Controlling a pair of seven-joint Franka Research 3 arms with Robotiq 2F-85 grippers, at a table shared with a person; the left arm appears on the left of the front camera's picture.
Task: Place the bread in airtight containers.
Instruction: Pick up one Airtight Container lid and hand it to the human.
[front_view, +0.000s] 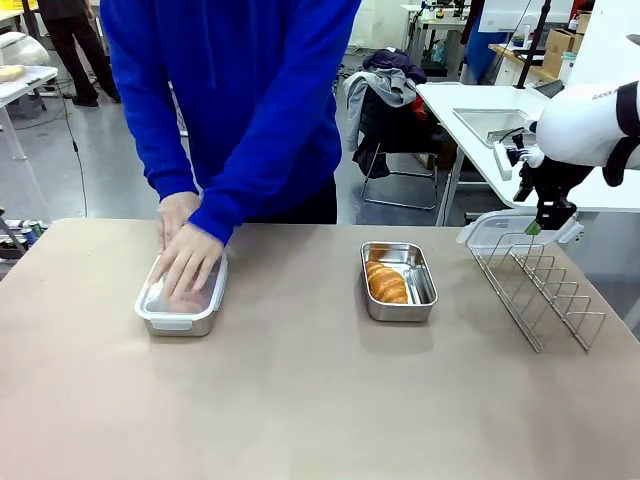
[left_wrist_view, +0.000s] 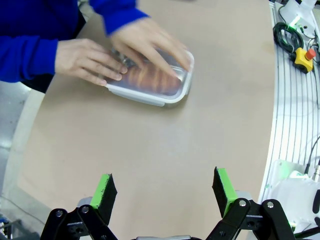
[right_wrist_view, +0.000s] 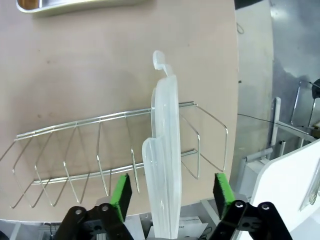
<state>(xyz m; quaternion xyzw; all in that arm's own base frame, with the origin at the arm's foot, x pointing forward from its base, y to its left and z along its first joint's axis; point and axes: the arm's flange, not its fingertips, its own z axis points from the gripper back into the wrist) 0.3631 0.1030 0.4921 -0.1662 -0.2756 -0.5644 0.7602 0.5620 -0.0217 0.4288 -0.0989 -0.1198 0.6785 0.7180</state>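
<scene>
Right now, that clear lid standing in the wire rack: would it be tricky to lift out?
Probably light: the clear lid looks like thin plastic. It may flex a little, being so thin edge-on. Smooth and glossy, it could slip, and lifted askew it might catch on the wire rack.

Lidded steel tin (front_view: 181, 303) at table left, croissant (left_wrist_view: 152, 80) visible through clear lid. Open tin (front_view: 399, 281) at centre-right, second croissant (front_view: 386, 283) lying along its left side.
</scene>
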